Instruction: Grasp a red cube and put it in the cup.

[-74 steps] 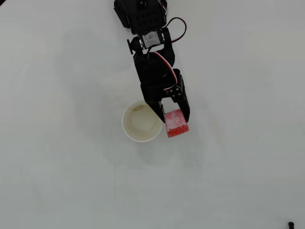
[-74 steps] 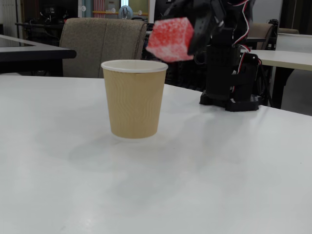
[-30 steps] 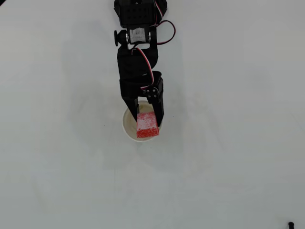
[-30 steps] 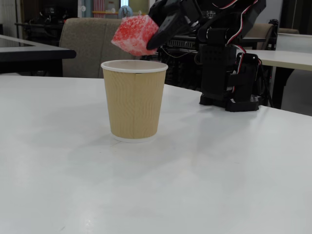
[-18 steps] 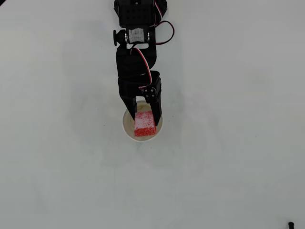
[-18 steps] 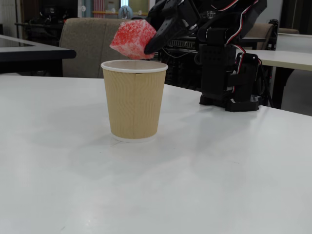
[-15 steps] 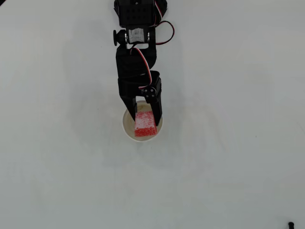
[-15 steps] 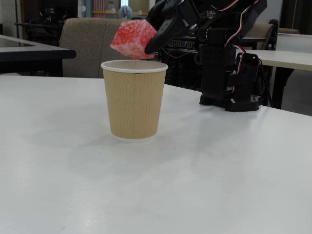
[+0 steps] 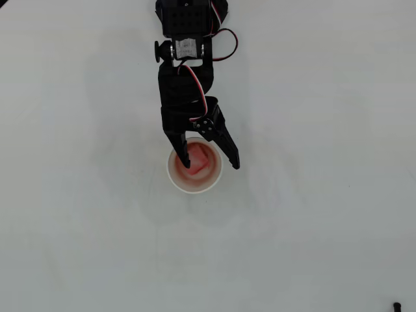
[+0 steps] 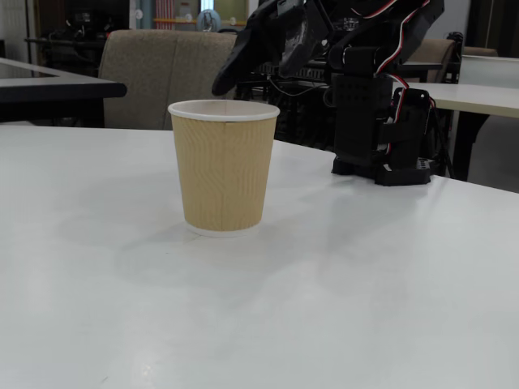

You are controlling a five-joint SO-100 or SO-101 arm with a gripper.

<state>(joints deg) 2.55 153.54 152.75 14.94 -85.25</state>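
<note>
The cup (image 9: 195,191) stands near the middle of the white table in the overhead view, seen as a white ring. The red cube (image 9: 198,162) lies inside it, pink-red with pale faces. My gripper (image 9: 208,159) hangs over the cup's far rim with its jaws spread: one finger is over the cup's mouth, the other just outside the rim on the right. It holds nothing. In the fixed view the cup (image 10: 223,174) shows a tan ribbed wall and a white rim. The gripper (image 10: 233,71) is above and behind it, and the cube is hidden inside.
The arm's base (image 10: 381,121) stands on the table behind the cup and shows at the top edge in the overhead view (image 9: 188,19). A small dark object (image 9: 396,305) lies at the lower right corner. A padded chair (image 10: 162,73) stands beyond the table.
</note>
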